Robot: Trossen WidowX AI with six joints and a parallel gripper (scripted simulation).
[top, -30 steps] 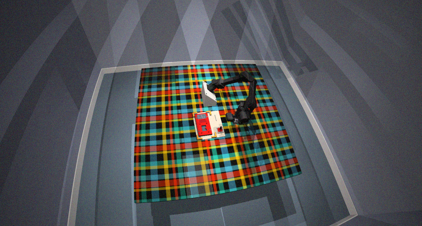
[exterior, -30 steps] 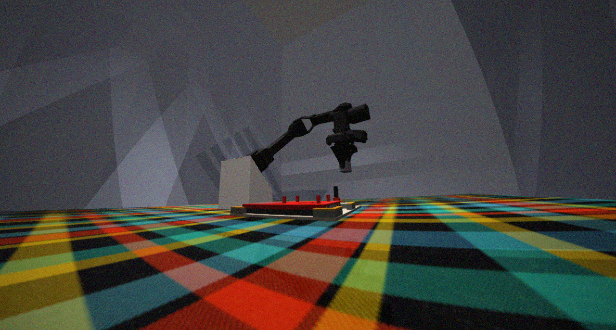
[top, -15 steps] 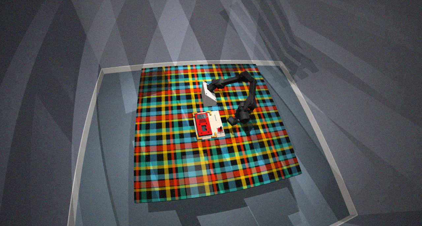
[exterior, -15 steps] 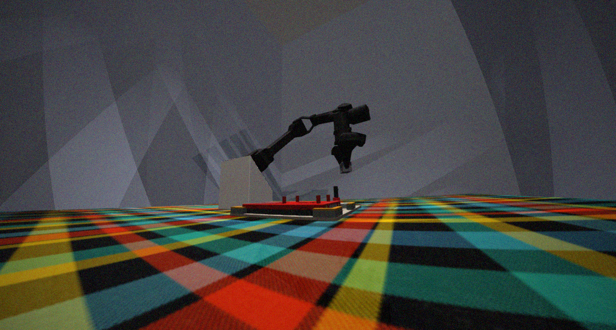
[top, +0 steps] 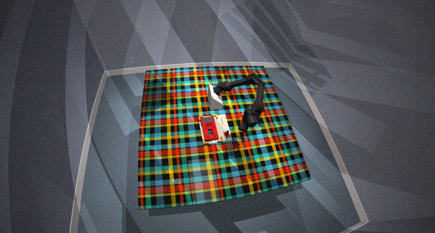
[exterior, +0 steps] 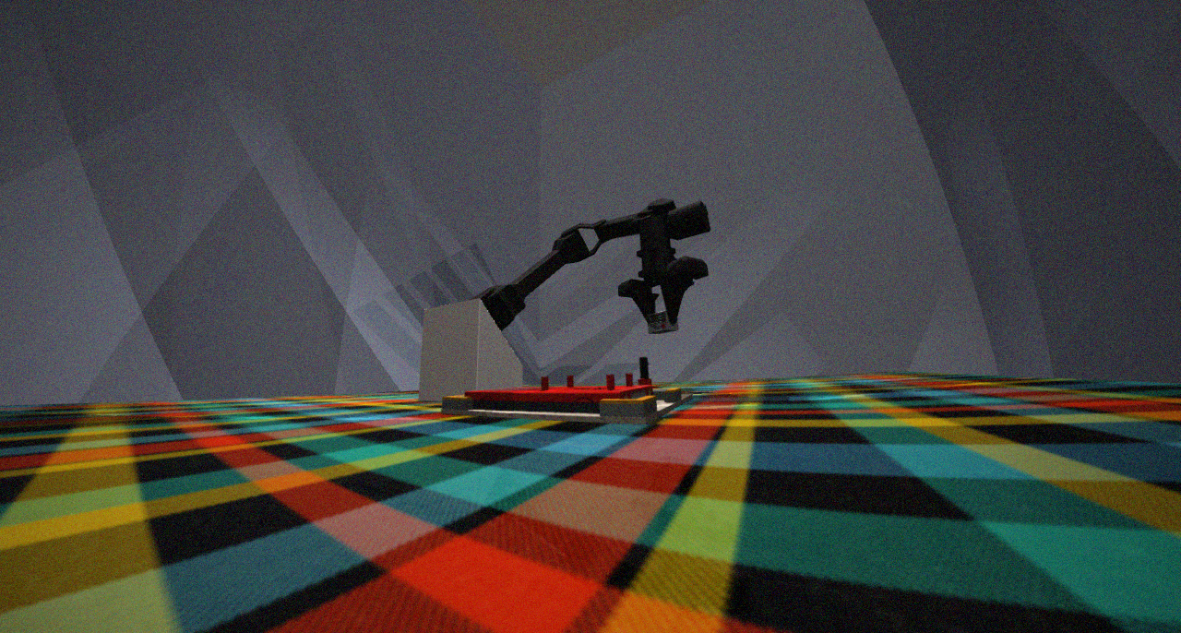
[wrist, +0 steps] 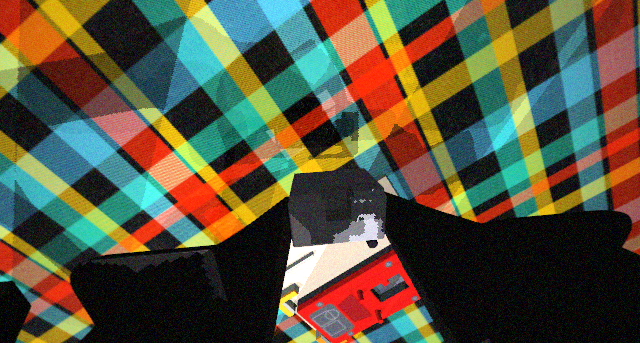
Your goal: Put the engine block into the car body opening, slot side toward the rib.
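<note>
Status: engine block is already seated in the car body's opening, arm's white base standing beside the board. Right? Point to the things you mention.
Not seated: the engine block (exterior: 661, 324) (wrist: 338, 208) is in the end effector (exterior: 662, 319) (wrist: 332, 199), held above the board (top: 223, 125) (exterior: 528, 420) (wrist: 340, 270); exterior view shows it. The rest stands.
</note>
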